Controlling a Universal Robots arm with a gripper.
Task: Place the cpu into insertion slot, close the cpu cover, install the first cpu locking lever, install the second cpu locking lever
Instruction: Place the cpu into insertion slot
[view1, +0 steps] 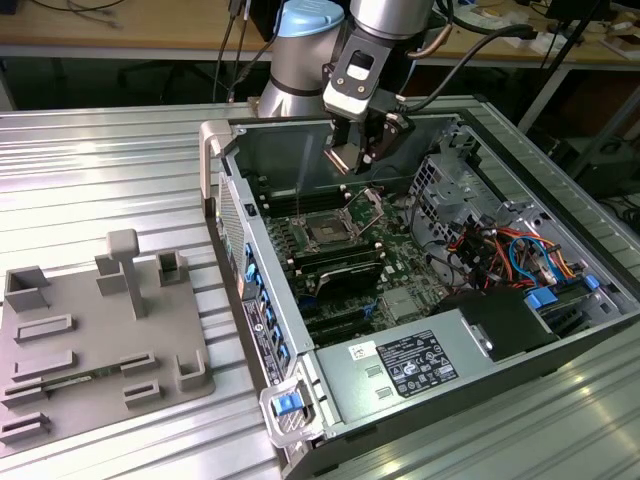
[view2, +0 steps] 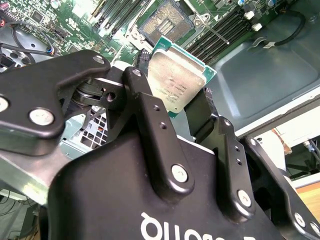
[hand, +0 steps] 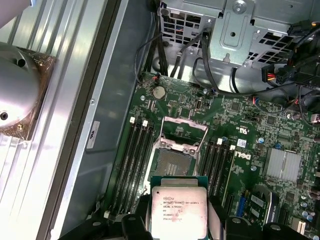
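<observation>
Black two-finger gripper (view2: 172, 89) sits nearest the lens in both wrist views. Fingers (view2: 144, 102) are pinched on two opposite edges of the small flat square cpu (view2: 176, 80), which has a dull silver metal top and a green rim showing. The cpu is held in the air over the square silver-rimmed insertion slot (hand: 172, 162), not touching it.

Exterior view, left to right:
- Grey plastic fixture tray (view1: 95, 405) with moulded holders lies on the ribbed metal table (view1: 100, 170), at 9 o'clock of the open grey computer case (view1: 230, 200).
- Case holds the green circuit board (view1: 400, 275) and the slot, dark centre exposed.
- Thin silver cpu cover (view1: 365, 207), a windowed frame, is tilted up at 1 o'clock of the slot.
- Grey labelled power-supply box (view1: 420, 365) is at 5 o'clock of the slot.
- Orange, red and blue cable bundle (view1: 510, 250) is at 3 o'clock.
- Gripper hangs at 12 o'clock of the slot, near the case's far wall.

Room: long black memory slots (hand: 137, 160) hem the slot on two opposite sides, and the raised cover takes a third.

Count: 1 cpu, 1 slot, 1 cover, 2 memory banks, 2 fingers.
</observation>
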